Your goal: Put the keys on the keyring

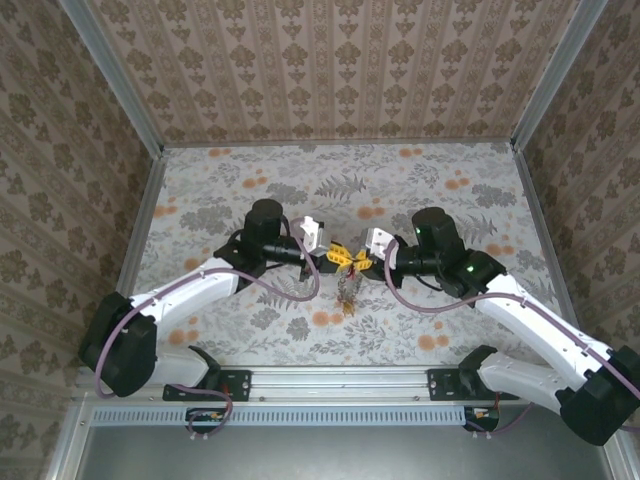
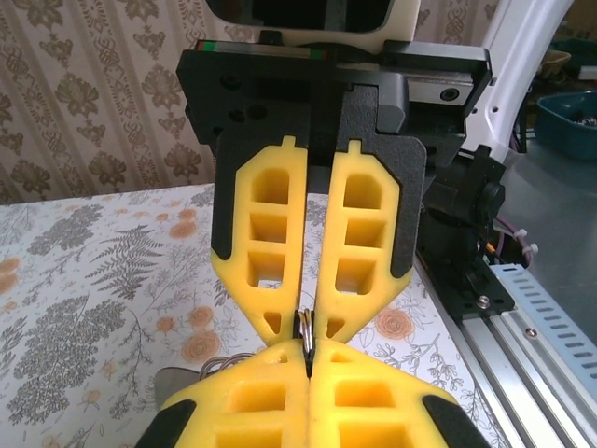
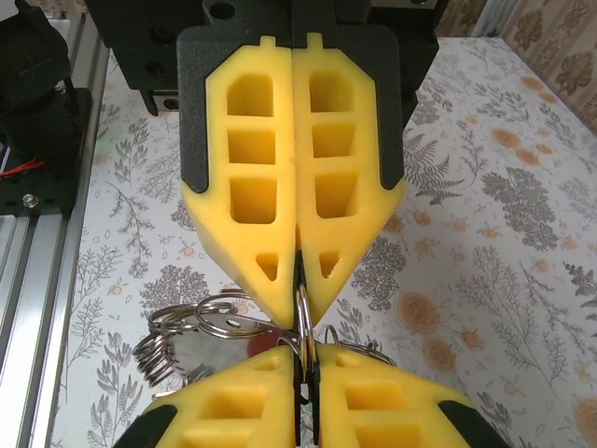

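Tip to tip now: the left gripper [image 2: 309, 357] has its yellow pads pressed together on the keyring [image 3: 303, 315], a thin loop standing edge-on right at its fingertips. The right gripper [image 3: 305, 353] meets it head-on, jaws closing around the same loop from the opposite side. Just below both sets of tips hang the keys [image 1: 347, 290] — a tangled bunch with silver split rings [image 3: 201, 322] — over the floral table [image 1: 220, 180].
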